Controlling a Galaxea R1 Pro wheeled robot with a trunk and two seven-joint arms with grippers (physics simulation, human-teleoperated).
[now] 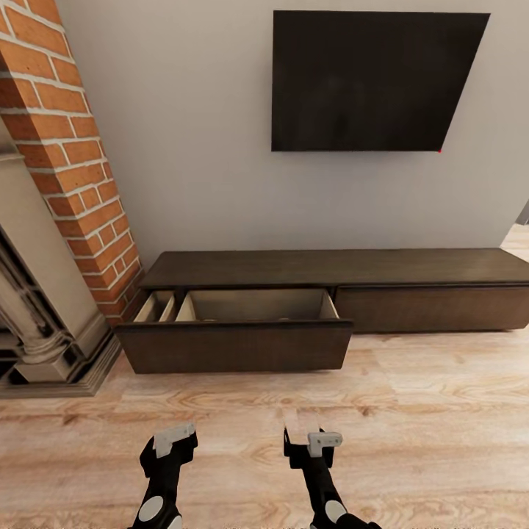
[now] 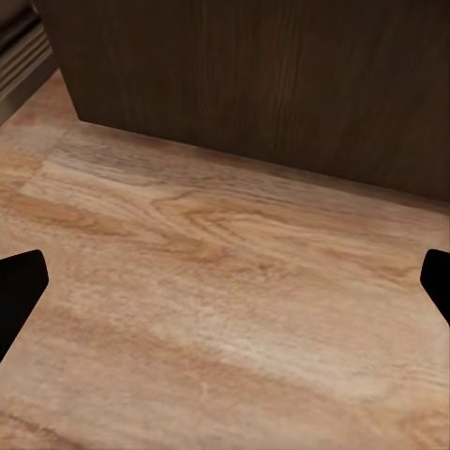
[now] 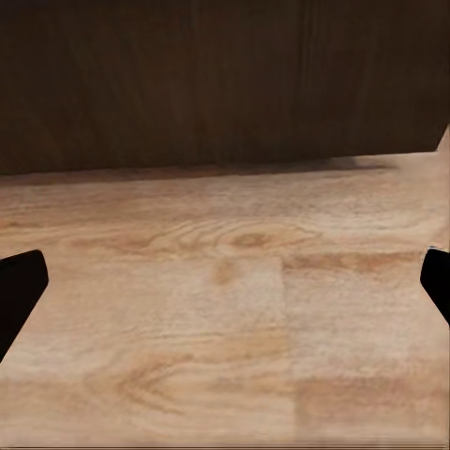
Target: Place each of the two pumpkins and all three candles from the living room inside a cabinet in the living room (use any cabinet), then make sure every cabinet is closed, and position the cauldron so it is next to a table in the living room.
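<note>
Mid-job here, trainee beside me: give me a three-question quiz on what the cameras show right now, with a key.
1. True or false: both drawers of the cabinet are shut.
2. Multiple choice: what lies directly under the two end effectors in the wrist views? A) glass tabletop B) wood floor C) brick hearth
3. Short answer: what hangs on the wall above the cabinet?

Key
1. False. The left drawer is pulled out, showing a pale interior; the right drawer front sits flush.
2. B. The wood floor lies under the left end effector and the right end effector, fingers spread wide, nothing between them.
3. A dark flat screen.
</note>
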